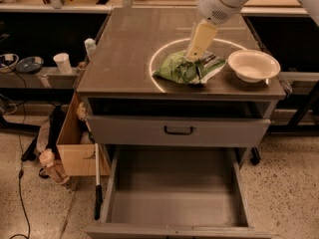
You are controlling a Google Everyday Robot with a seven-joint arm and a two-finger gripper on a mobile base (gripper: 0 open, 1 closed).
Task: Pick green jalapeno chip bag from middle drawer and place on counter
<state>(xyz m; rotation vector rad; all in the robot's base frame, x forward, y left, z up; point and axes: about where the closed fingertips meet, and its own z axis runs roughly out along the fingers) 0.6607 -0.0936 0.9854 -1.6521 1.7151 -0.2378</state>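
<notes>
The wide grey metal middle drawer (174, 195) stands pulled out, its plain floor showing. The crumpled green jalapeno chip bag (185, 70) lies on the dark grey-brown counter (124, 44), long axis left to right, just beside a round white bowl (254, 75). The cream gripper (192, 58) is over the bag's top; I cannot tell whether it touches or grips it.

I note the gripper (192, 57) high in view, right of centre, and just to its right a shallow round white bowl (253, 64). At far left a white paper cup (62, 62) stands on a low shelf (47, 76), with an open tan box (75, 156) below it. A closed grey drawer front with a black handle (178, 130) sits mid-view.
</notes>
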